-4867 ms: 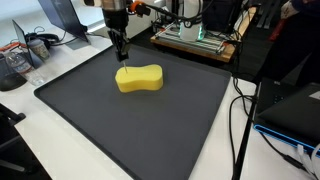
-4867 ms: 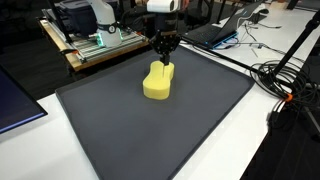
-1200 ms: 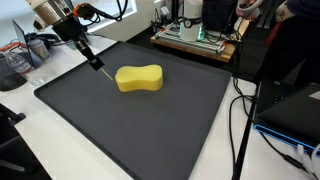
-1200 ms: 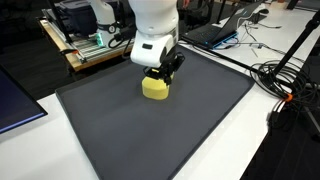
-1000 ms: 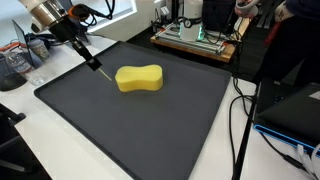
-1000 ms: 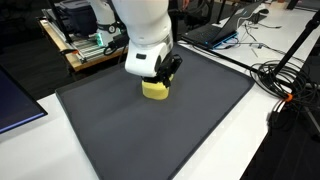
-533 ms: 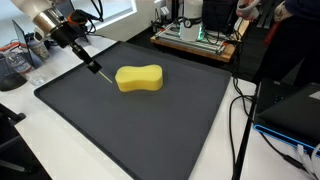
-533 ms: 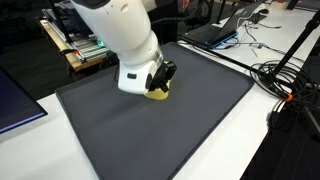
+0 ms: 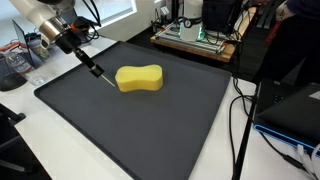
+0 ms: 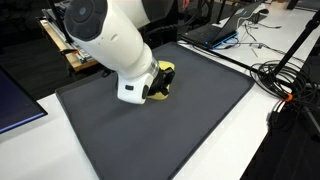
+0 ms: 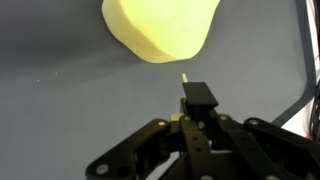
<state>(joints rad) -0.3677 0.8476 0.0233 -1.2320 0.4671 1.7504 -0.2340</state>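
A yellow, peanut-shaped sponge (image 9: 139,78) lies on a dark grey mat (image 9: 130,130). My gripper (image 9: 97,71) comes in tilted from the mat's far corner, its narrow tip pointing at the sponge's near end and just short of it. In the wrist view the fingers (image 11: 197,95) are pressed together on a thin stick (image 11: 185,76), whose pale tip shows past them just below the sponge (image 11: 160,28). The arm's white body hides most of the sponge (image 10: 166,70) in an exterior view, but the gripper can be seen there.
A wooden rack with metal rails stands behind the mat. Black cables (image 10: 290,80) run along the white table beside the mat (image 10: 170,140). A laptop (image 10: 215,30) sits at the back. A clear container (image 9: 15,65) stands off the mat's corner.
The arm has swung down and over the mat, tilting further. Its white body now covers most of the sponge in an exterior view. The sponge has not moved.
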